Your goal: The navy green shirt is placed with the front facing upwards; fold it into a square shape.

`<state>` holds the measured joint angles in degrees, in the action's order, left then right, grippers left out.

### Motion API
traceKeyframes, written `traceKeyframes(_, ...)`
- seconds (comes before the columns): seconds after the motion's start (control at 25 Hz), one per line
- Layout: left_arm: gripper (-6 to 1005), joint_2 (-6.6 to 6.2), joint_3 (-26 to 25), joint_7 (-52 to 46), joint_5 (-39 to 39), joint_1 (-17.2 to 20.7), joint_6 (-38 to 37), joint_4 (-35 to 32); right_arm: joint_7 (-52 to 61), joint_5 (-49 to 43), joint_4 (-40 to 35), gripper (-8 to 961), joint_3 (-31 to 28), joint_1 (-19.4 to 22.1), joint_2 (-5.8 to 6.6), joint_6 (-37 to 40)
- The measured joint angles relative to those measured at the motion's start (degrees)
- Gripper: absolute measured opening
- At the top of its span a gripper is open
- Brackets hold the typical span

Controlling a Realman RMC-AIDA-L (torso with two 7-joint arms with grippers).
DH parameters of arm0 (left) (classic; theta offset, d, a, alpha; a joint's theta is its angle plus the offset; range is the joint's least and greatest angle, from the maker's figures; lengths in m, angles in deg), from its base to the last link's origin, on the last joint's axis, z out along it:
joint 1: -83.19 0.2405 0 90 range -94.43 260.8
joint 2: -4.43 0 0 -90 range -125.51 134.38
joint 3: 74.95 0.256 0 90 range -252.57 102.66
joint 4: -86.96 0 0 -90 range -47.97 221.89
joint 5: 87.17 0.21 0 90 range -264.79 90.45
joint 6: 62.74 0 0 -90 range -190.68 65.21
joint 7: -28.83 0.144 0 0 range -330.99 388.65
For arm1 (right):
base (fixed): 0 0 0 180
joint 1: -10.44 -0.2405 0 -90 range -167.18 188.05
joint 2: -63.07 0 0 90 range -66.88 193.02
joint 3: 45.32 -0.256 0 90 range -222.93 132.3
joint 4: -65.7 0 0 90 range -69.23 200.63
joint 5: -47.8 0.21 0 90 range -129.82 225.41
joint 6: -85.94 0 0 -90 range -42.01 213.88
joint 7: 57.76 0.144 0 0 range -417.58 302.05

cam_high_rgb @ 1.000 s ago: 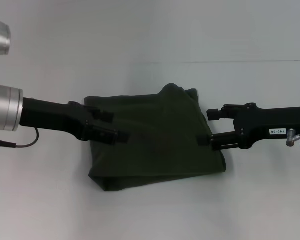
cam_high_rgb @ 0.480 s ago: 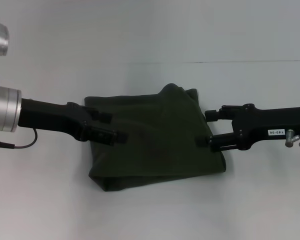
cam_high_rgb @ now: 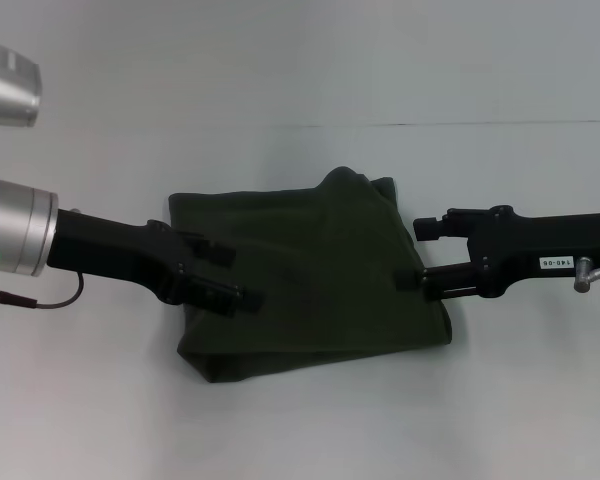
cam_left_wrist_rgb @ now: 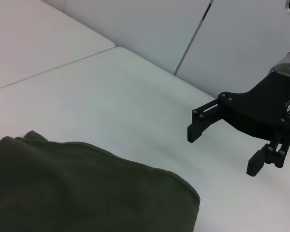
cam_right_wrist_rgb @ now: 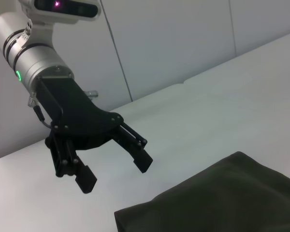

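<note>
Shirt [cam_high_rgb: 310, 275] folded near-square on tabletop [cam_high_rgb: 300, 420] between left pincer [cam_high_rgb: 232, 278] and right pincer [cam_high_rgb: 417, 255] — both spread, empty. Final step: retract or square edges.

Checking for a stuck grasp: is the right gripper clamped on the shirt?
No: the left wrist view shows the right gripper with its jaws spread and empty, above the table beside the shirt.

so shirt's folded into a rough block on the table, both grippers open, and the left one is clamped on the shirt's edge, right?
Not quite. The left gripper is not clamped on anything: the right wrist view shows its fingers spread in the air, clear of the navy green shirt. The rest holds: the shirt lies folded on the table, and the right gripper is open too.
</note>
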<state>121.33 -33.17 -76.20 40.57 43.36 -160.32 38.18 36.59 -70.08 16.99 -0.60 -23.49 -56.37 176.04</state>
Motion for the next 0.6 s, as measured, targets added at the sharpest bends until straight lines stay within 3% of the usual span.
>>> traceKeyframes(0.6,950,0.02,-0.1,-0.3,-0.3,0.3,-0.7,-0.5,0.2,0.0,0.1,915,-0.2,0.0,0.00,0.1)
